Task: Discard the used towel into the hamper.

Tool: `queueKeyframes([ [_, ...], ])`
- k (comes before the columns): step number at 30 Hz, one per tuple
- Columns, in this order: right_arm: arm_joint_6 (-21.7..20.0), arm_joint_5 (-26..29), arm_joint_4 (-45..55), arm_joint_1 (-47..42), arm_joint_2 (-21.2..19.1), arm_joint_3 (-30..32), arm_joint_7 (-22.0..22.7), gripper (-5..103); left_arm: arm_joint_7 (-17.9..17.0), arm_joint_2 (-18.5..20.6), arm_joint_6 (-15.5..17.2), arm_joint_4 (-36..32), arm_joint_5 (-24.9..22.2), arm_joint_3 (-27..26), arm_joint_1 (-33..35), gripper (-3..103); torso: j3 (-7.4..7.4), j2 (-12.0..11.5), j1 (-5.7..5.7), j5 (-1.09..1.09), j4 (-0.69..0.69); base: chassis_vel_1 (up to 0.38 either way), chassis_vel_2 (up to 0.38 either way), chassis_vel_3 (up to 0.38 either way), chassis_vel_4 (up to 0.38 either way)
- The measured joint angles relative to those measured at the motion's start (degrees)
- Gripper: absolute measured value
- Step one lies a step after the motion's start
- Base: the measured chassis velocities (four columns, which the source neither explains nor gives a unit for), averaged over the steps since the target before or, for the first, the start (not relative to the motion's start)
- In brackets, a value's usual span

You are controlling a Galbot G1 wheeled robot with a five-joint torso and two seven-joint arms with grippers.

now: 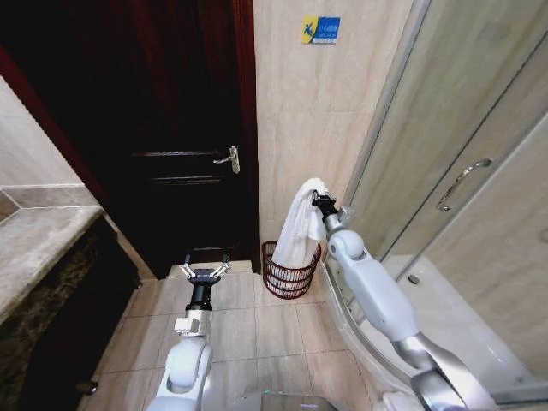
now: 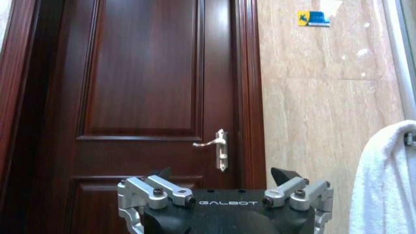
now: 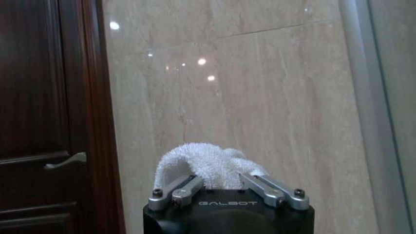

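Observation:
A white towel (image 1: 301,229) hangs from my right gripper (image 1: 319,201), which is shut on its top end; its lower end drops into the hamper (image 1: 289,272), a dark reddish-brown wire basket on the floor by the tiled wall. In the right wrist view the towel (image 3: 206,163) bunches between the fingers of my right gripper (image 3: 224,184). My left gripper (image 1: 205,272) is held low over the floor tiles, left of the hamper, open and empty. In the left wrist view my left gripper (image 2: 224,176) faces the door, with the towel (image 2: 388,185) at the edge.
A dark wooden door (image 1: 184,128) with a metal handle (image 1: 229,158) stands behind the left gripper. A stone counter (image 1: 38,244) is at the left. A glass shower enclosure (image 1: 462,171) and its curved base (image 1: 368,334) lie to the right.

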Motion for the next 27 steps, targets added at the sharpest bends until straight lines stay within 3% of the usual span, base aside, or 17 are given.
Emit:
queueKeyframes([
  [12,-0.52,-0.56,4.85,-5.18,-0.09,0.46,0.81,8,0.03,0.18,0.36,0.02,-0.12,0.19,0.03,100,-1.48,-2.69,-1.22,0.00,0.01,0.000,0.000,0.000,0.000],
  [27,0.15,-3.91,7.95,-11.86,0.16,2.74,0.85,8,0.86,4.24,4.34,0.69,-6.56,-0.94,-0.71,100,-3.75,-6.84,-3.10,-0.01,0.00,0.000,0.000,0.000,0.000],
])
